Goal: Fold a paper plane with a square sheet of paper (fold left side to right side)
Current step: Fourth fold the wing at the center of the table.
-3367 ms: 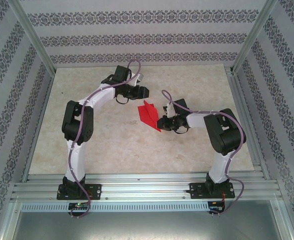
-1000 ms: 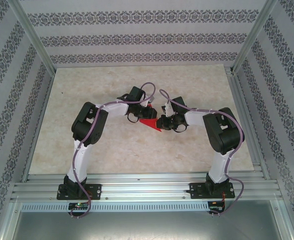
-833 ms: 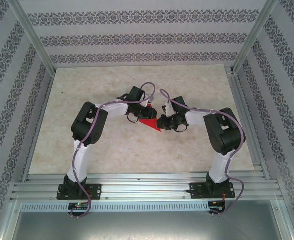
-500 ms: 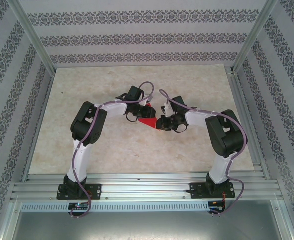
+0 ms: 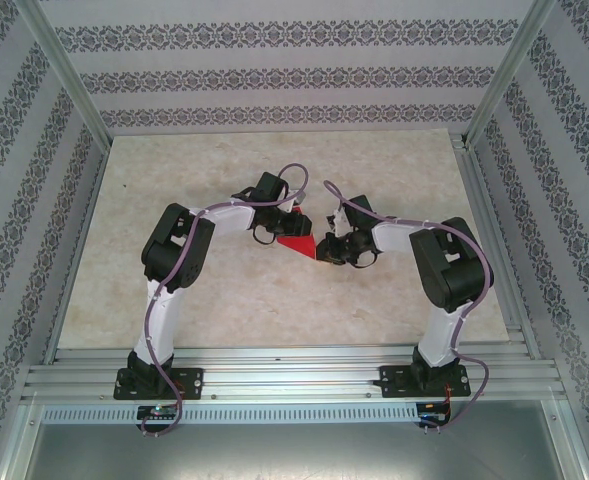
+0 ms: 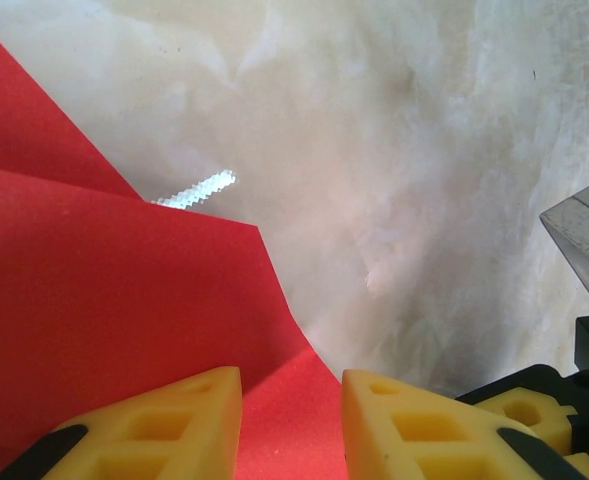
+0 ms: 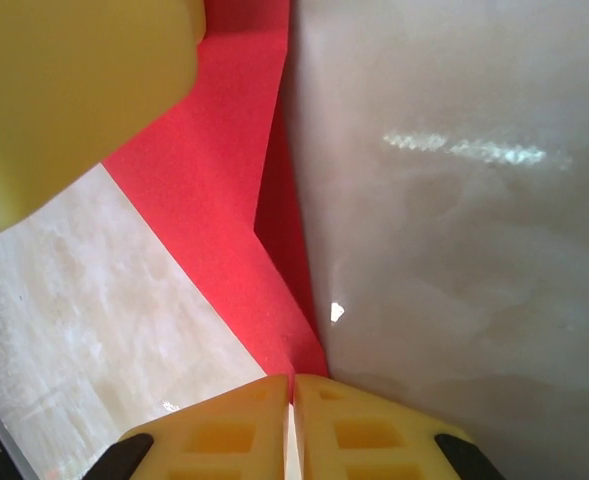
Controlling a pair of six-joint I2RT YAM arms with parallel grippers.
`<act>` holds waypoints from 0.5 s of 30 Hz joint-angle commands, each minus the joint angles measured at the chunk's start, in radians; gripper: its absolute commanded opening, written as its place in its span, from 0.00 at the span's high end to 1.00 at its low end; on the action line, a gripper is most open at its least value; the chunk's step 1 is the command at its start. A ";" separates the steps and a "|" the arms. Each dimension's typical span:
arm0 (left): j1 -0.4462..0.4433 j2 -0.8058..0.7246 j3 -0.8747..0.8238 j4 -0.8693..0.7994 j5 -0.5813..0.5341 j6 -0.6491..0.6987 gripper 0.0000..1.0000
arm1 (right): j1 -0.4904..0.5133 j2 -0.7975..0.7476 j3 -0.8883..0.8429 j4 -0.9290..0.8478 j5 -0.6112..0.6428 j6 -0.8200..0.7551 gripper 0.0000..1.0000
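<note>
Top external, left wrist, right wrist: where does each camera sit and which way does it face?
Top external: above and behind the bases, looking down at the table; both arms show, red paper between them.
Left wrist: on the left arm, facing down; left jaws parted over the paper.
Right wrist: on the right arm, facing down; right jaws shut on the paper's tip.
Shared: all three see paper and table.

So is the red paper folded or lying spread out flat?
Folded: the paper is a small pointed shape with overlapping creased layers in both wrist views, its tip pinched in the right gripper.
</note>
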 commanded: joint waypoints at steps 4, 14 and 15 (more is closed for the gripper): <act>0.026 0.013 -0.040 -0.054 -0.089 0.005 0.66 | -0.033 -0.088 -0.059 -0.120 0.005 0.023 0.87; 0.017 0.013 -0.040 -0.037 -0.076 -0.010 0.66 | 0.002 -0.052 0.058 0.083 -0.036 0.171 0.86; 0.018 0.014 -0.038 -0.036 -0.075 -0.011 0.66 | 0.007 -0.035 0.065 0.106 -0.035 0.181 0.86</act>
